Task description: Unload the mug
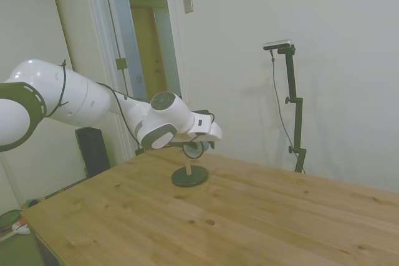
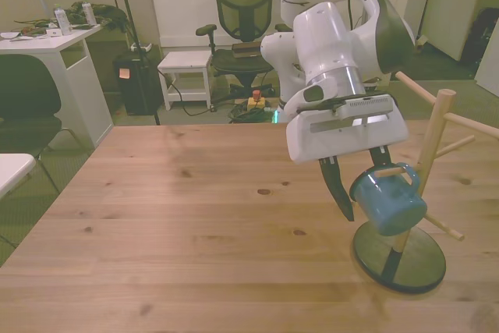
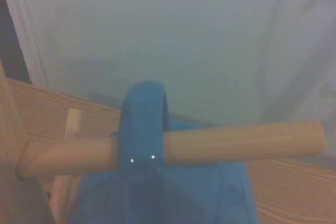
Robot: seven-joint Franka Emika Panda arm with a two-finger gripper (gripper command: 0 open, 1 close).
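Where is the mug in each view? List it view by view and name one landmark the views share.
Side view: the mug is just left of centre, mostly hidden under the gripper, above the stand's dark round base.
Front view: the mug hangs low on the right from a wooden peg.
Wrist view: the mug fills the lower middle, its handle looped over the peg.
Shared landmark: the wooden peg stand.

Blue mug (image 2: 389, 206), glossy, dark at the rim, same solid blue up close on the handle (image 3: 143, 124). Pale natural wood on the peg stand (image 2: 431, 157), black on its round base (image 2: 399, 259). Warm honey-brown table (image 2: 195, 216), knotted and grained. White arm (image 2: 331, 33) with grey bands, black fingers (image 2: 337, 187) on the gripper (image 2: 360, 185).
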